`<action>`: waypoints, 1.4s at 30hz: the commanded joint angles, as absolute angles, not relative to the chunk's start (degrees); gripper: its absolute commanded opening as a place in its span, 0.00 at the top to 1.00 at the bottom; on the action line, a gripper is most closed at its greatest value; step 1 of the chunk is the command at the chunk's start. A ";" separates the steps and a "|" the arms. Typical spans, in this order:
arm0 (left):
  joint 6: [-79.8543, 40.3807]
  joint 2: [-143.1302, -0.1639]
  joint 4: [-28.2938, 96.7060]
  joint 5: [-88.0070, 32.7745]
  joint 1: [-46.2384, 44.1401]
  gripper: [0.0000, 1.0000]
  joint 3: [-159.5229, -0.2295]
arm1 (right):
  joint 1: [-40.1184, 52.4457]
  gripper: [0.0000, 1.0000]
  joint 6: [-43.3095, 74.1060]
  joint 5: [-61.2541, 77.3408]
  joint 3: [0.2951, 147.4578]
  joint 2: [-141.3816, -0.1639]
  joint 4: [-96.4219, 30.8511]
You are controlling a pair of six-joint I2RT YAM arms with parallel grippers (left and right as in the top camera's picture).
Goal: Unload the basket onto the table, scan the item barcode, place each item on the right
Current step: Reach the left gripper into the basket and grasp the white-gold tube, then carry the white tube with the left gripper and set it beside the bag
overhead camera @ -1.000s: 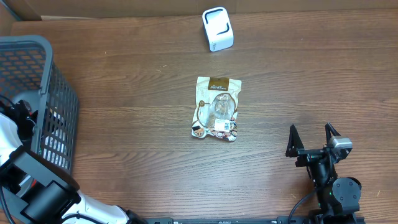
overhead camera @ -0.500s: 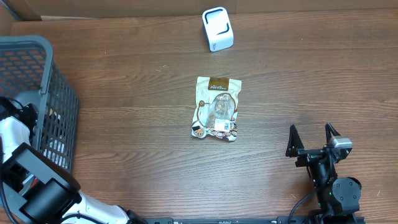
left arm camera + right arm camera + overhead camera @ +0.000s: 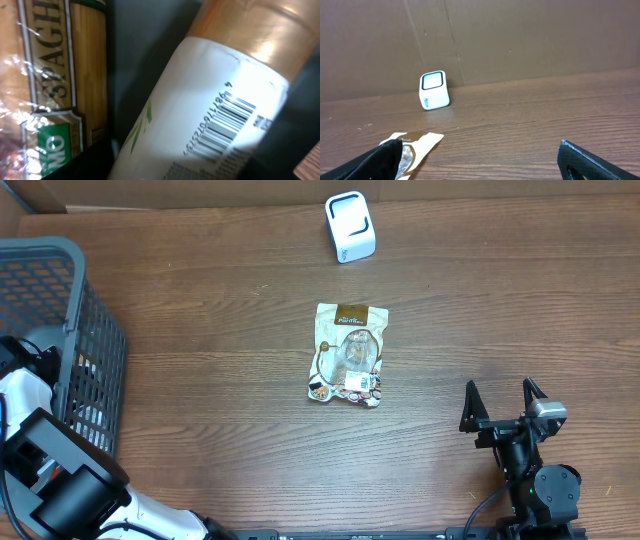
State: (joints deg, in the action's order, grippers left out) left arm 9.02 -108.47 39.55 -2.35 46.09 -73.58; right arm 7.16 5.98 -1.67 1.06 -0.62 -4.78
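My left arm (image 3: 28, 395) reaches down into the grey basket (image 3: 60, 248) at the left edge, and its gripper shows in part inside. The left wrist view is filled by a white bottle (image 3: 200, 110) lying slantwise. Its barcode (image 3: 225, 125) faces the camera and its upper part is golden. The bottle is very close to the camera, and my own fingers do not show clearly. My right gripper (image 3: 500, 402) stands open over the table at the front right, holding nothing. The white scanner (image 3: 350, 226) stands at the back centre.
A packet of spaghetti (image 3: 50, 85) lies beside the bottle in the basket. A snack pouch (image 3: 347, 355) lies flat mid-table, and the right wrist view shows the pouch (image 3: 420, 142) near the left finger. The scanner (image 3: 434, 90) stands before a cardboard wall.
My left arm has shifted slightly at the basket. The right arm, pouch and scanner have not moved.
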 commanded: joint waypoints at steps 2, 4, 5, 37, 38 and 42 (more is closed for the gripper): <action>8.16 -113.03 39.31 -0.91 45.60 0.52 -72.07 | 7.40 0.00 5.93 -1.39 0.45 -0.16 -4.64; 8.16 -113.27 38.87 -0.93 45.60 0.72 -72.07 | 7.40 0.00 5.91 -1.39 0.45 -0.16 -4.64; 8.16 -113.21 38.68 -0.93 45.60 0.80 -72.12 | 7.40 0.00 5.91 -1.39 0.45 -0.16 -4.64; -13.21 -77.41 53.06 -3.01 35.09 0.96 -103.77 | 7.40 0.00 5.93 -1.39 0.45 -0.16 -4.64; -13.19 -76.12 53.89 -3.01 33.71 0.96 -103.77 | 7.40 0.00 5.93 -1.39 0.45 -0.16 -4.64; -13.32 -72.34 58.15 -4.34 27.29 0.96 -103.77 | 7.40 0.00 5.93 -1.39 0.45 -0.16 -4.64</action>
